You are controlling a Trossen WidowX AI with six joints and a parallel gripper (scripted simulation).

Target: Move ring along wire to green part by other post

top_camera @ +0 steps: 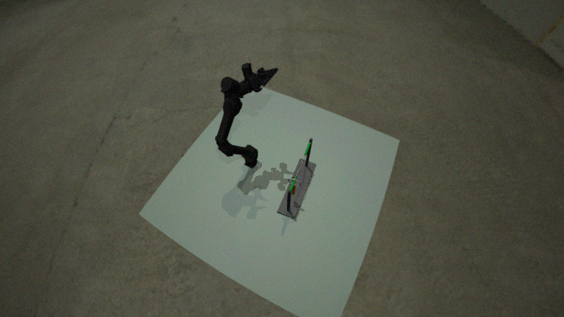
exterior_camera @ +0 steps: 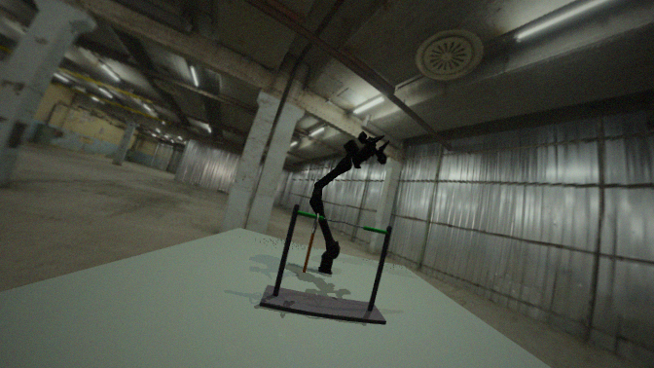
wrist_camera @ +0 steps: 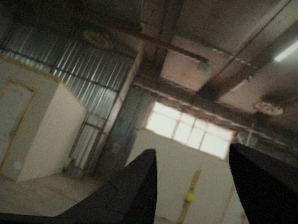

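The ring hangs around the wire at the green part by the left post in the exterior view, close to that part's inner end. Its orange handle points down. The thin grey wire runs to the other green part beside the right post. My gripper is partly open with nothing between its fingers. It is raised high, well away from the ring and wire, pointing up and outward.
The posts stand on a flat grey-purple base on the pale mat. The arm stands on the mat beside this stand. The wrist view shows only the hall's walls, window and ceiling beyond the fingers.
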